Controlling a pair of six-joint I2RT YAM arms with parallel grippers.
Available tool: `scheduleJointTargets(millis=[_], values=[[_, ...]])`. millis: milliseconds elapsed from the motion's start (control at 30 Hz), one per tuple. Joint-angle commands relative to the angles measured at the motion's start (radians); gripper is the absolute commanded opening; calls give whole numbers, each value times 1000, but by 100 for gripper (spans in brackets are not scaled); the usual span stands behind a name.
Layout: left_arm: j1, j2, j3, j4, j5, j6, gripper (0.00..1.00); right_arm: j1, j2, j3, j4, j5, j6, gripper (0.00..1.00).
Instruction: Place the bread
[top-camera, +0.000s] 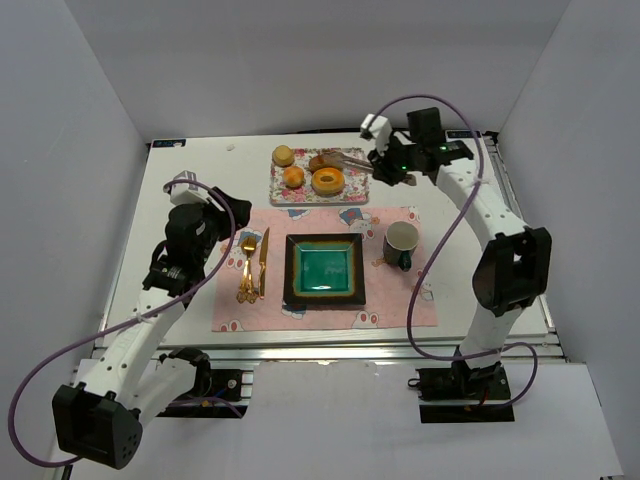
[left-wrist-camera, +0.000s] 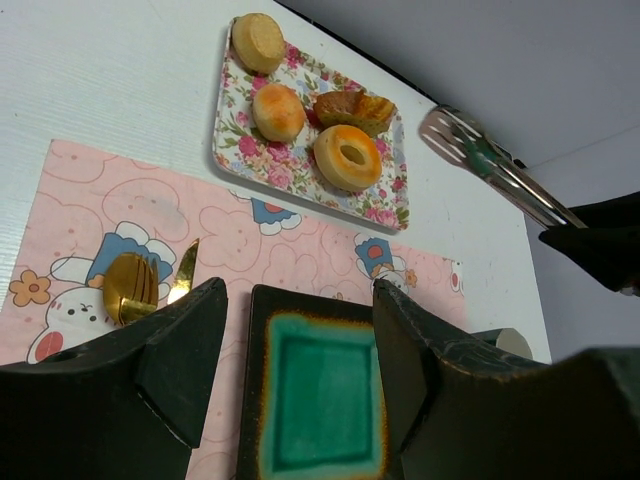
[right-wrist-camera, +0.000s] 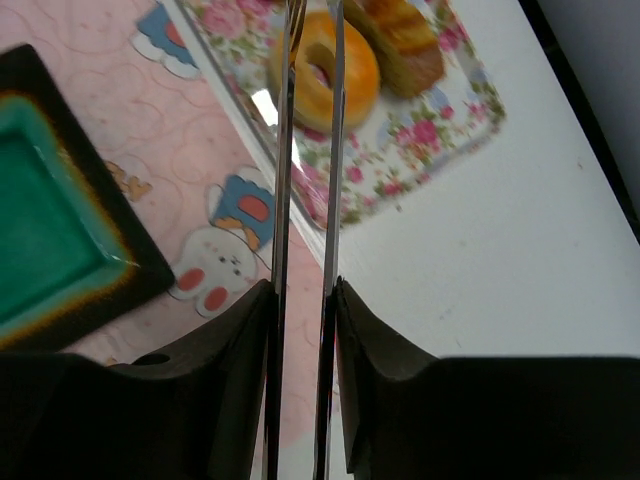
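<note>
The bread (top-camera: 283, 155), a small pale tan bun, lies at the far left corner of the floral tray (top-camera: 352, 192); it also shows in the left wrist view (left-wrist-camera: 258, 42). My right gripper (top-camera: 385, 165) is shut on metal tongs (top-camera: 345, 160), whose empty tips reach over the tray's right part, above the donut (right-wrist-camera: 325, 70). In the right wrist view the tongs (right-wrist-camera: 281, 200) run between my fingers. My left gripper (left-wrist-camera: 300, 330) is open and empty, above the placemat left of the plate (top-camera: 292, 270).
The tray also holds a deeper-orange bun (top-camera: 293, 177), a ring donut (top-camera: 328, 181) and a brown pastry (top-camera: 322, 160). On the pink placemat (top-camera: 390, 300) lie gold cutlery (top-camera: 250, 265) and a dark plate with a teal centre. A cup (top-camera: 402, 243) stands to its right.
</note>
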Motion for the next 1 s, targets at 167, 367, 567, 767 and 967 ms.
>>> scheduleJointTargets(millis=[167,367,567,767,967], values=[[4,-29,12,-46,-32,-14,70,142,216,257,119,92,282,36],[4,-43,5,-51,-54,-49,70,215,375,381,174,214,304,39],[4,-60,-26,-35,-83,-91,70,230,428,392,287,238,281,41],[4,-65,-28,-61,-86,-91,70,248,460,389,340,255,255,42],[4,-77,-37,-71,-89,-92,70,274,494,381,380,280,236,42]])
